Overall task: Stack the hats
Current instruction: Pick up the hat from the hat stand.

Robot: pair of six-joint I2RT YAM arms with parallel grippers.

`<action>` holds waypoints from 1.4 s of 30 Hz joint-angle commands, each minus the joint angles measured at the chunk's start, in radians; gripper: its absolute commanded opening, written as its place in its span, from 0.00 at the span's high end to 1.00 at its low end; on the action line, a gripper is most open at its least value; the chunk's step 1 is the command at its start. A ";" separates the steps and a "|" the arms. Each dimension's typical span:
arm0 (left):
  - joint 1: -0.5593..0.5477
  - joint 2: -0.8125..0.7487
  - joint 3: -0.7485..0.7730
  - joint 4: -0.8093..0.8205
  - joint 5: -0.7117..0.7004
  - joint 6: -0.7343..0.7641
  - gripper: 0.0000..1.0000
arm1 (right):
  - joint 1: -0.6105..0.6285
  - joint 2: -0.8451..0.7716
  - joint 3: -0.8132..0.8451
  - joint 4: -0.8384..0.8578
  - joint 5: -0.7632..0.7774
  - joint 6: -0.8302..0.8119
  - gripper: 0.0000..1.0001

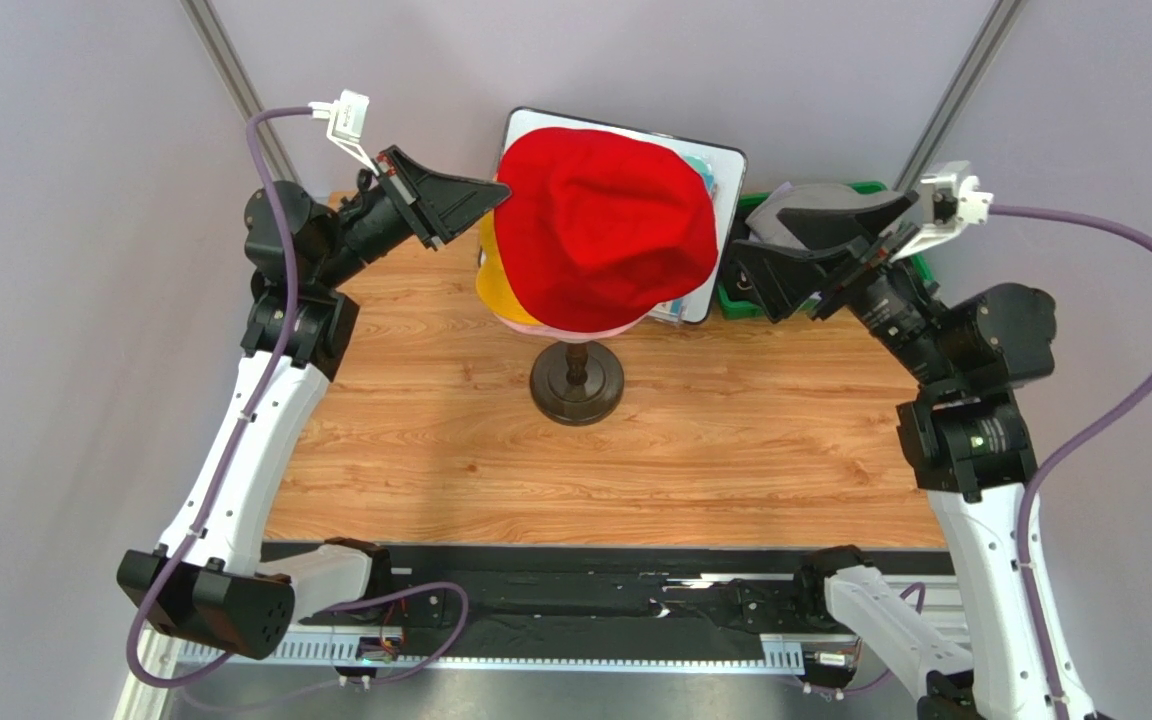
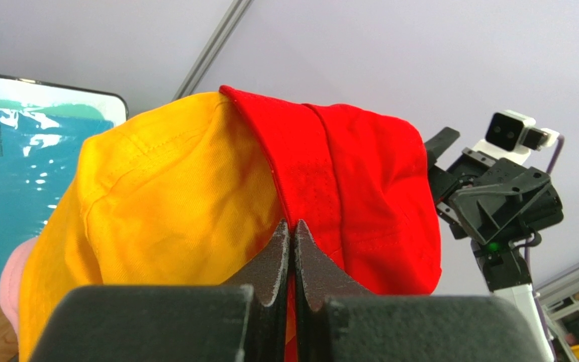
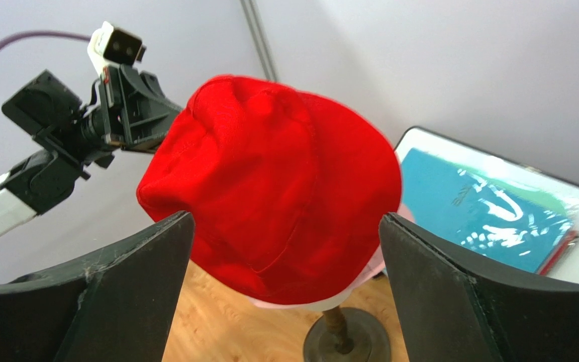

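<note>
Your red hat (image 1: pixel 612 225) sits over the yellow hat (image 2: pixel 164 196) and pink hat (image 2: pixel 13 279) on the stand (image 1: pixel 578 383). Your left claw (image 2: pixel 291 230) is pressed together at their side; your right claw (image 3: pixel 286 220) gapes beside them. The bin (image 1: pixel 732 309) hides its contents.

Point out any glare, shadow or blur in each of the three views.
Top view: even light, sharp, no harsh shadow on the table. Left wrist view: white glare streaks on the teal sheet; the yellow hat and red hat are crisp. Right wrist view: the same glare on the sheet, hat in focus.
</note>
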 commanded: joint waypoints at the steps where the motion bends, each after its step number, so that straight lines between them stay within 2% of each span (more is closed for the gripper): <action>1: -0.007 -0.007 0.051 -0.036 -0.002 0.049 1.00 | 0.093 0.057 0.025 -0.012 -0.001 -0.015 0.00; 6: -0.010 -0.002 0.048 -0.041 -0.003 0.051 1.00 | 0.218 0.132 0.074 -0.047 0.054 -0.084 0.00; 9: -0.013 0.003 0.049 -0.041 -0.002 0.052 1.00 | 0.279 0.164 0.114 -0.093 0.125 -0.125 0.10; 10: -0.013 0.004 0.050 -0.042 0.000 0.054 1.00 | 0.287 0.165 0.123 -0.104 0.170 -0.129 0.27; 12: -0.013 0.006 0.057 -0.062 0.001 0.066 1.00 | 0.288 0.145 0.128 -0.143 0.230 -0.135 0.46; 13: -0.013 0.009 0.062 -0.073 -0.002 0.074 1.00 | 0.288 0.134 0.131 -0.159 0.296 -0.151 0.64; 14: -0.013 0.012 0.066 -0.099 -0.003 0.081 1.00 | 0.288 0.123 0.137 -0.176 0.327 -0.164 0.72; 15: -0.013 0.016 0.082 -0.114 -0.002 0.100 1.00 | 0.288 0.110 0.142 -0.194 0.356 -0.172 0.86; 16: -0.014 0.019 0.089 -0.128 0.004 0.109 0.89 | 0.287 0.087 0.145 -0.225 0.417 -0.188 1.00; 18: -0.013 0.033 0.118 -0.157 0.017 0.136 0.72 | 0.287 0.070 0.168 -0.269 0.456 -0.213 1.00; 19: -0.013 0.036 0.129 -0.189 0.023 0.147 0.53 | 0.288 0.066 0.185 -0.288 0.490 -0.236 1.00; 22: -0.013 0.043 0.172 -0.271 0.011 0.210 0.35 | 0.285 0.082 0.278 -0.372 0.607 -0.270 1.00; 24: -0.013 0.033 0.180 -0.309 -0.017 0.245 0.29 | 0.278 0.091 0.355 -0.398 0.625 -0.291 1.00; 25: -0.014 0.030 0.177 -0.317 -0.028 0.252 0.18 | 0.267 0.097 0.386 -0.410 0.626 -0.293 1.00; 26: -0.013 0.026 0.172 -0.328 -0.037 0.259 0.14 | 0.262 0.111 0.424 -0.423 0.628 -0.300 1.00; 29: -0.013 0.029 0.166 -0.341 -0.052 0.281 0.09 | 0.259 0.137 0.563 -0.472 0.655 -0.319 1.00; 35: -0.013 0.009 0.172 -0.419 -0.132 0.385 0.07 | 0.247 0.269 0.752 -0.541 0.741 -0.380 1.00; 38: -0.013 -0.014 0.159 -0.437 -0.167 0.416 0.07 | 0.184 0.362 0.775 -0.549 0.702 -0.360 1.00; 42: -0.013 -0.033 0.135 -0.440 -0.180 0.453 0.06 | -0.018 0.450 0.748 -0.484 0.533 -0.245 1.00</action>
